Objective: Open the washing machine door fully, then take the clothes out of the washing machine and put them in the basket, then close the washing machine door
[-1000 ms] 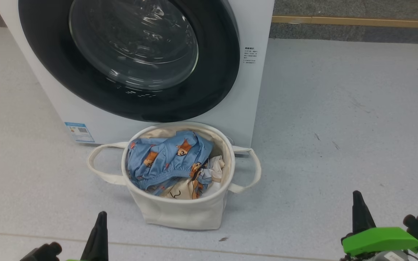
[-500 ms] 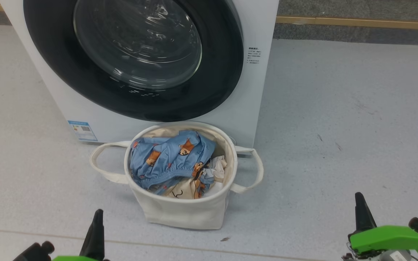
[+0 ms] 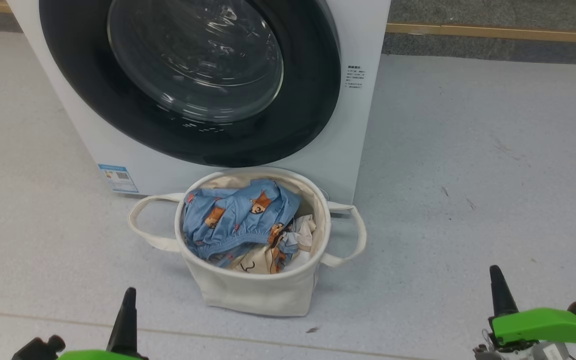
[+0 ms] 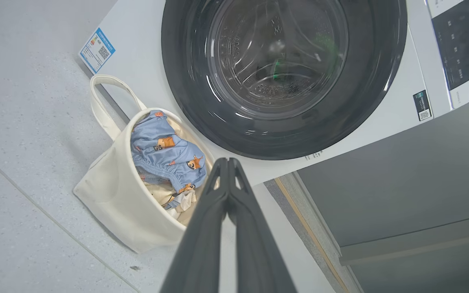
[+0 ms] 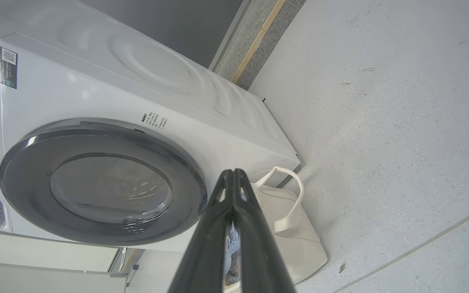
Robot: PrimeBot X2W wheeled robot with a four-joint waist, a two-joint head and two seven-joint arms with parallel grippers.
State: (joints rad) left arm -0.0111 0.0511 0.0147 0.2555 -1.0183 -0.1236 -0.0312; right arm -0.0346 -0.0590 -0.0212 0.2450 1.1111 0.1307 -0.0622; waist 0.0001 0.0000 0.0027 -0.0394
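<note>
Evidently to keep transfers short, the basket (image 3: pixel 258 295) stands just before the washing machine (image 3: pixel 358 130), holding the bear-print clothes (image 3: pixel 240 220), the washing machine door (image 3: pixel 78 90) shut, left gripper (image 4: pixel 228 160) and right gripper (image 5: pixel 233 171) empty, fingers pressed together.

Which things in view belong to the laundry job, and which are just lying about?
Job:
- washing machine
- washing machine door, closed
- clothes, in the basket
- basket

Not the job:
- blue label
- dark speck on the floor
- wooden strip by the wall
- control panel
</note>
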